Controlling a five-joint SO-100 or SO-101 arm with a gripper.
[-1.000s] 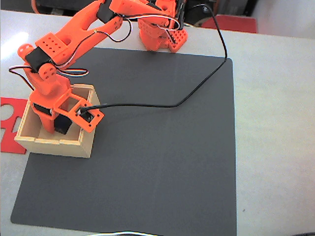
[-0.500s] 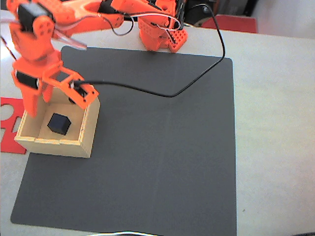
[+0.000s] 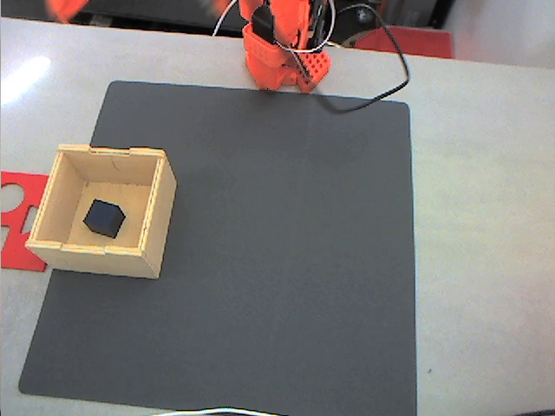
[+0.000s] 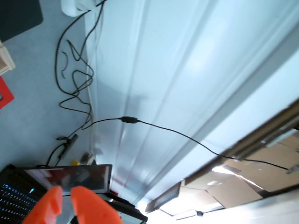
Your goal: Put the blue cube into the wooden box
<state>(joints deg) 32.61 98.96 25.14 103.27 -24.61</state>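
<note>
- Since the blue cube [image 3: 104,217] already lies on the floor of the wooden box [image 3: 156,192], the placing looks done, by my judgement, and what remains is only for the arm to come to rest.
- In the fixed view the box sits at about nine o'clock on the dark mat [image 3: 286,260], its left side overlapping the flat red sheet [image 3: 16,195] on the pale bench [image 3: 486,217]; the cube stands apart from all four walls, a little toward the near wall.
- The arm's orange base [image 3: 277,52] stands at twelve o'clock just past the mat's top edge, with a black cable [image 3: 395,82] curling off toward one o'clock.
- In the wrist view the jaws [image 4: 65,205] show as two orange tips at about seven o'clock, set close together with a narrow gap and nothing between them; whether they are fully closed I cannot tell.
- That camera looks away from the mat, toward a pale wall, loose cables and a laptop [image 4: 56,184].
- The relation that matters: the cube lies down at about eight o'clock from the base, inside the box, well apart from the jaws. It has no long axis to speak of.
- Any coming move should need no further reach toward the box.
</note>
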